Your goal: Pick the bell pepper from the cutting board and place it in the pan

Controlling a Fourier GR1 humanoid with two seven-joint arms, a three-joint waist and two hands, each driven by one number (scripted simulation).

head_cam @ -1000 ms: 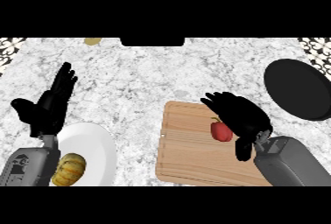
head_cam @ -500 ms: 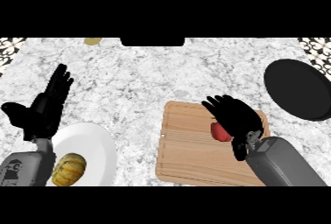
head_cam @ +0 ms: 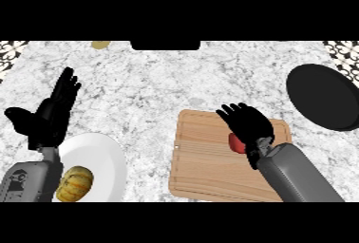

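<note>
The red bell pepper (head_cam: 235,143) lies on the wooden cutting board (head_cam: 207,166) at the lower middle, mostly covered by my right hand (head_cam: 247,126). That hand sits directly over the pepper with fingers spread and its thumb below it; only the pepper's left side shows. The black pan (head_cam: 324,96) rests at the right edge, apart from the board. My left hand (head_cam: 49,119) stays open at the far left, fingers up, holding nothing.
A white plate (head_cam: 101,154) with a yellow-orange squash (head_cam: 75,183) stands at the lower left, just beside my left forearm. A small yellowish object (head_cam: 100,44) lies at the counter's far edge. Bare marble counter separates board and pan.
My right hand has settled slightly left and lower over the pepper, its forearm swinging more upright. The left hand drifted a little left and down. The pepper has not moved.
</note>
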